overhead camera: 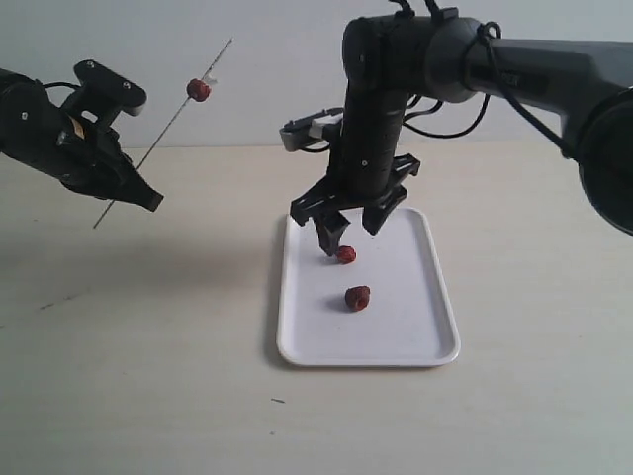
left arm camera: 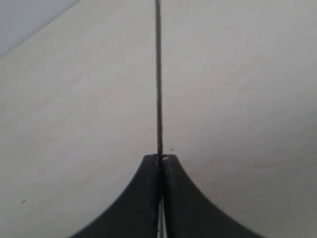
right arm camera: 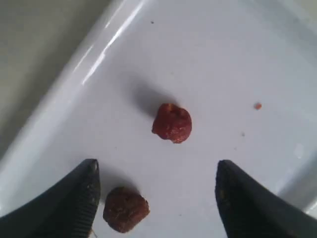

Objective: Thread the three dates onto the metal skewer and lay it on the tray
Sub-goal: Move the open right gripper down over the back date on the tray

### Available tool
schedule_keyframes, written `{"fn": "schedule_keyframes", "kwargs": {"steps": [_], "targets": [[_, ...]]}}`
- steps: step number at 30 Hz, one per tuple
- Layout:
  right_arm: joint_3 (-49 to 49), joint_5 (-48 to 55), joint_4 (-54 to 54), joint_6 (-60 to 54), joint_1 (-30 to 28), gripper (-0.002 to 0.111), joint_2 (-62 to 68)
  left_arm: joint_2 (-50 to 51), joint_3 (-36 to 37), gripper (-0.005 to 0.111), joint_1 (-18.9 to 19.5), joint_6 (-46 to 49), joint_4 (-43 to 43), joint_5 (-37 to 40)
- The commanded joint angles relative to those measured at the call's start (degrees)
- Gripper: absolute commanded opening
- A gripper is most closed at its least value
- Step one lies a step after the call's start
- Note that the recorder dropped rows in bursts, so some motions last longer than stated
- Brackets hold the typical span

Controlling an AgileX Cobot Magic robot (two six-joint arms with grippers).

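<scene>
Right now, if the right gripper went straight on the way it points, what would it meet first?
Likely the date just under the right gripper, else the tray; depth is unclear.

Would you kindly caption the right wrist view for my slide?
Open right pincer above two dates on the white tray.

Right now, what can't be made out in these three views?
Left wrist view: metal skewer runs off the top edge; its threaded date is out of frame.
Exterior view: right jaws' tip overlaps the rear date on the tray; contact unclear.
Exterior view: whitish bit beside threaded date too blurred to identify.
</scene>
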Motion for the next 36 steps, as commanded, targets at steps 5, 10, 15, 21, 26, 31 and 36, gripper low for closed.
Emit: {"fn": "schedule_keyframes", "kwargs": {"steps": [5, 10, 15, 21, 26, 31, 36], "targets": [[-0.11, -5.01, -0.38, 7.14, 0.23, 0.065, 1.91, -0.02, -0.43, 0.0, -0.91, -0.63, -2.93, -0.47], [-0.11, -7.71, -0.16, 8.44, 0.23, 0.064, 2.01, -0.02, -0.43, 0.0, -0.91, -0.63, -3.34, -0.48], [-0.11, -7.47, -0.04, 8.44, 0.11, 0.061, 2.01, -0.02, -0.43, 0.0, -0.91, -0.63, -3.91, -0.38], [-0.11, -7.11, 1.99, 8.32, -1.75, 0.061, 2.01, -0.02, -0.43, 0.0, -0.91, -0.63, -4.81, -0.38], [-0.11, -5.87, 7.0, 3.73, -3.04, 0.061, 2.01, -0.02, -0.43, 0.0, -0.91, -0.63, -4.81, -0.38], [-0.11, -5.87, 7.17, 3.64, -3.04, 0.061, 2.36, -0.02, -0.43, 0.0, -0.91, -0.63, -4.81, -0.38], [-0.11, -5.87, 6.62, 3.87, -3.04, 0.061, 4.3, -0.02, -0.43, 0.0, -0.91, -0.63, -4.8, -0.38]]}}
